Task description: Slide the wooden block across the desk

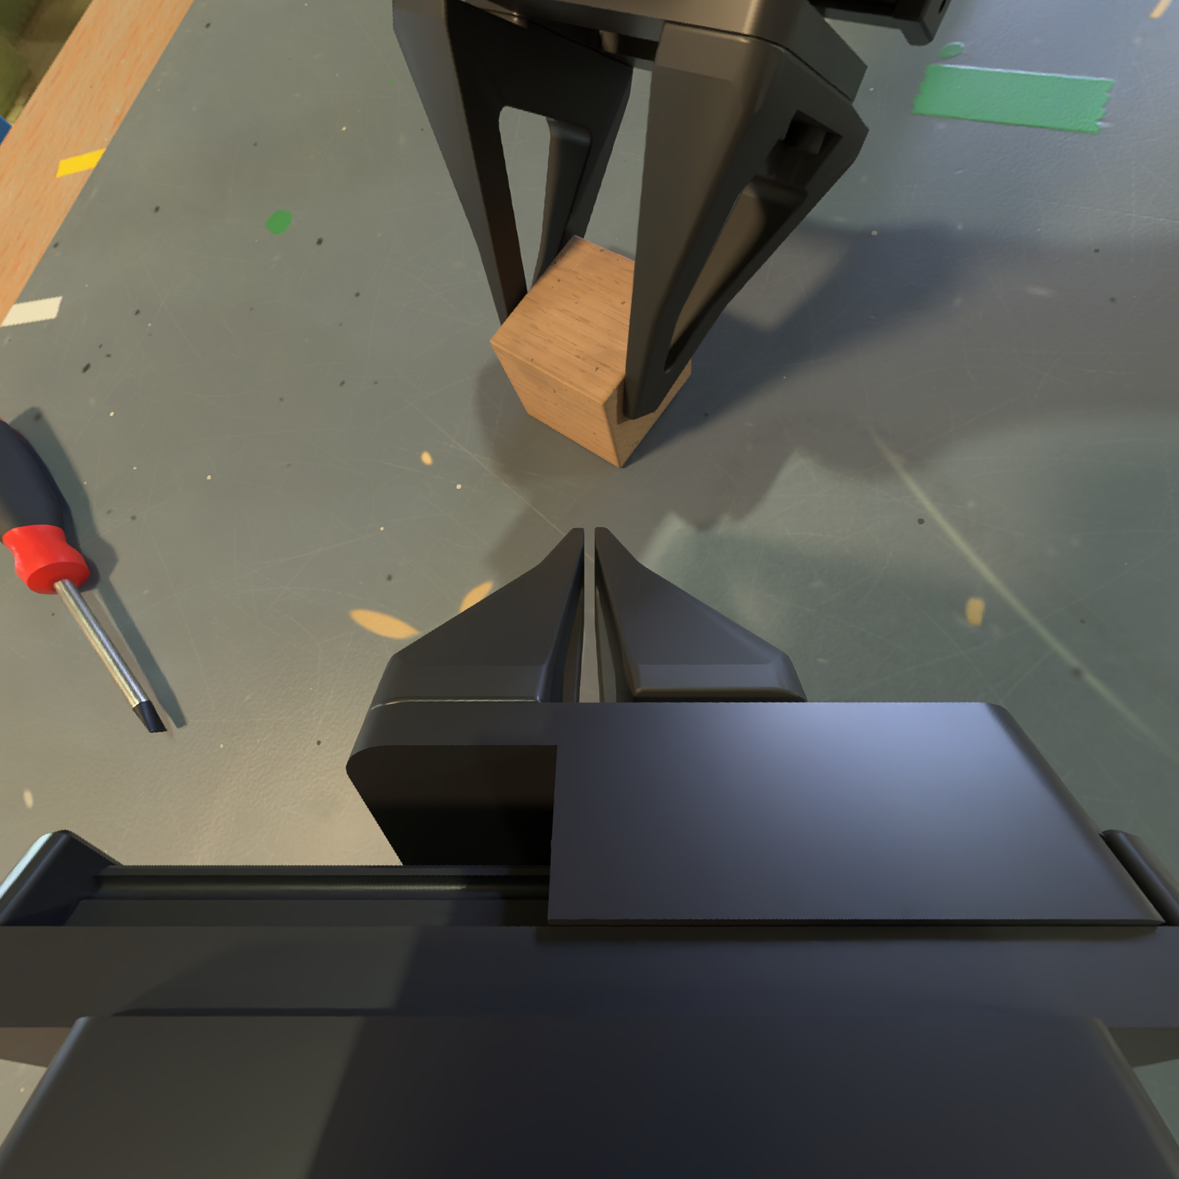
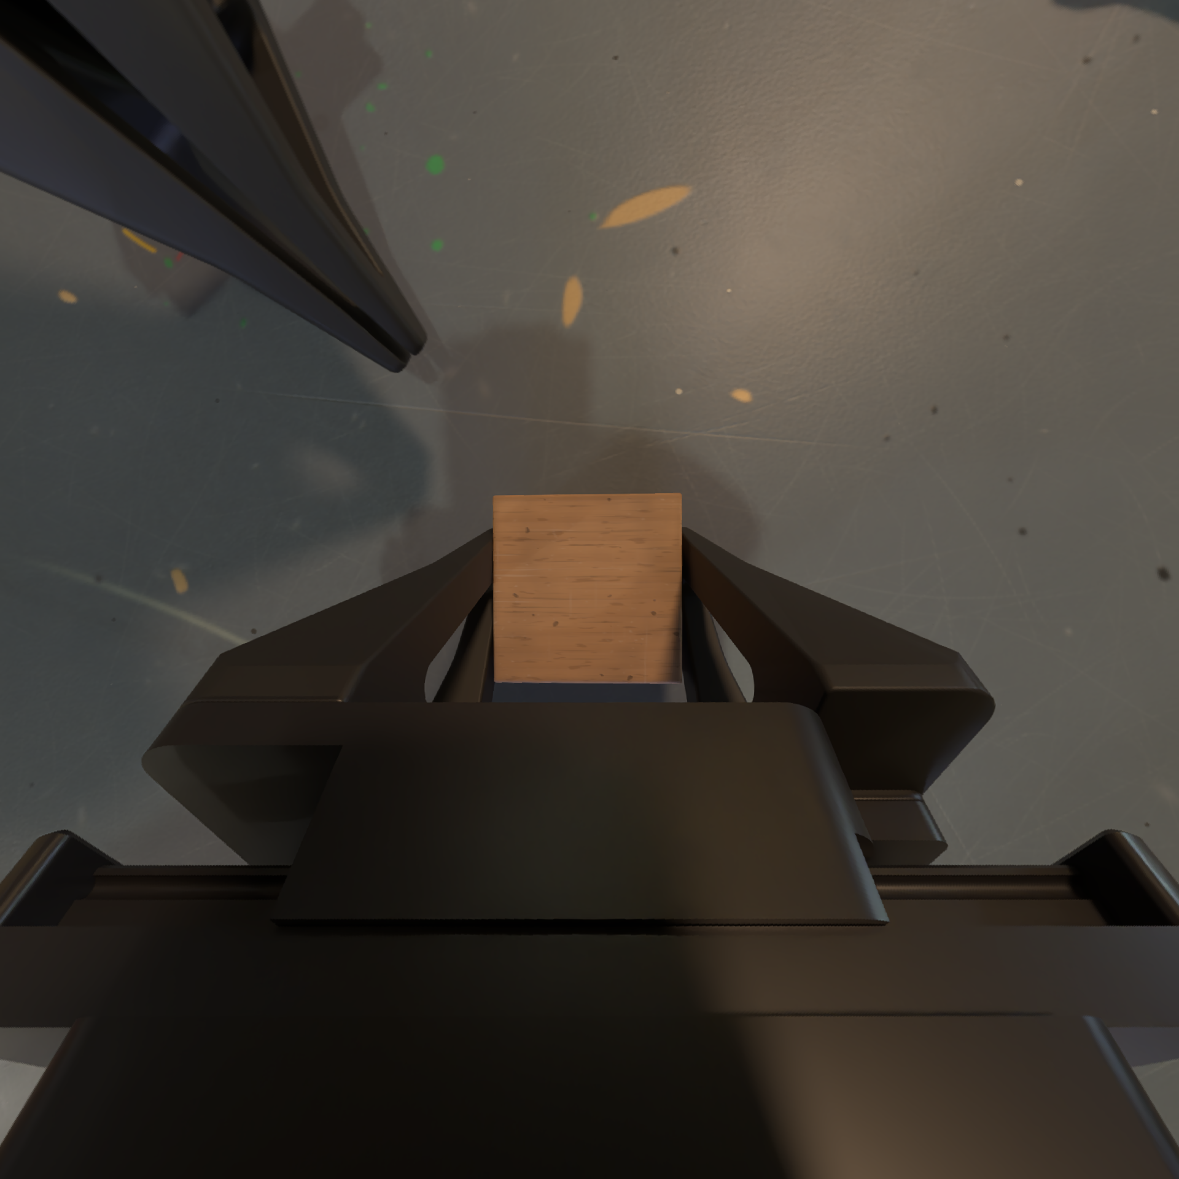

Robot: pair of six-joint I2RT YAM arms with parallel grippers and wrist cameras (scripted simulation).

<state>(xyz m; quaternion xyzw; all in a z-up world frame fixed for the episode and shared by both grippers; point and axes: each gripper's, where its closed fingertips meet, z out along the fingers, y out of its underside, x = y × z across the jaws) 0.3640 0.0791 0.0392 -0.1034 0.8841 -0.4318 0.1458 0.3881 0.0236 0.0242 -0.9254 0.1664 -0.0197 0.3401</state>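
The wooden block (image 1: 571, 348) is a light brown cube standing on the grey desk. My right gripper (image 1: 574, 357) comes down from above and is shut on it, one finger on each side. In the right wrist view the block (image 2: 587, 587) sits squeezed between the two fingers of the right gripper (image 2: 587, 542). My left gripper (image 1: 589, 531) is shut and empty, its tips a short way in front of the block, not touching it. It also shows in the right wrist view (image 2: 405, 357) at the upper left.
A screwdriver (image 1: 60, 561) with a red and black handle lies on the desk at the left. A strip of green tape (image 1: 1011, 99) is at the far right. A wooden desk edge (image 1: 70, 121) runs along the far left.
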